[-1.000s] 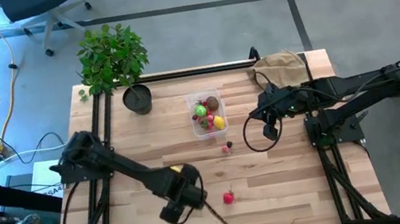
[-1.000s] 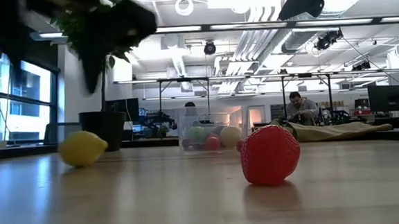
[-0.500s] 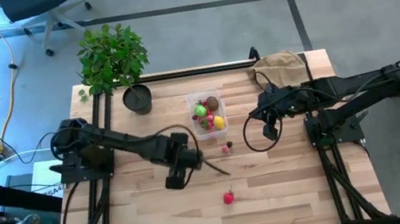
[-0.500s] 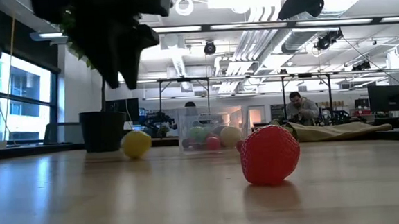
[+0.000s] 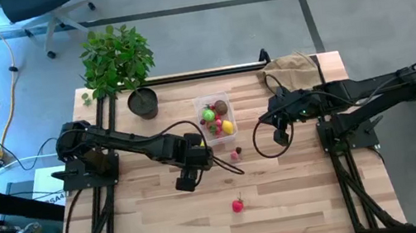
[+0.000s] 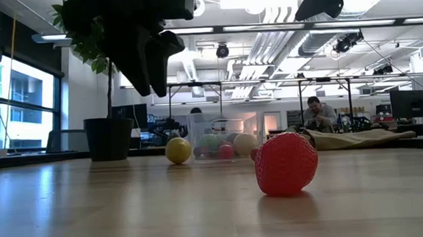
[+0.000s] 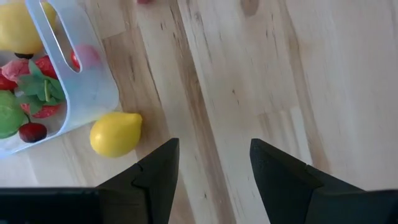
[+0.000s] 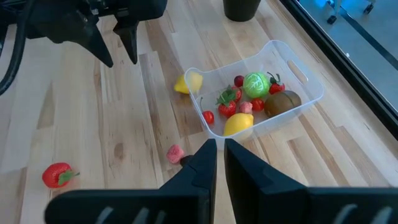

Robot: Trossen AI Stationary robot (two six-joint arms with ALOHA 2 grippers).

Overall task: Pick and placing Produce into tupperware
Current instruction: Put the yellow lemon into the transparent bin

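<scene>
High view: the lemon (image 7: 115, 134) sits on the table just at 12 o'clock from the open, empty left end effector (image 5: 195, 154), touching the tub (image 5: 214, 118).

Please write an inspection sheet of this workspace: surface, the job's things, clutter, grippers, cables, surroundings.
Surface: wooden table.
Job's things: clear tupperware holds a lemon, a green round fruit, a brown one and red berries; loose lemon touching its wall; strawberry and small berries on the wood.
Clutter: potted plant, cloth bag.
Grippers: left gripper open, empty, above the wood beside the loose lemon; right gripper shut, empty, waiting right of the tub.
Cables: black loop under the right arm.
Surroundings: seated person far behind.
</scene>
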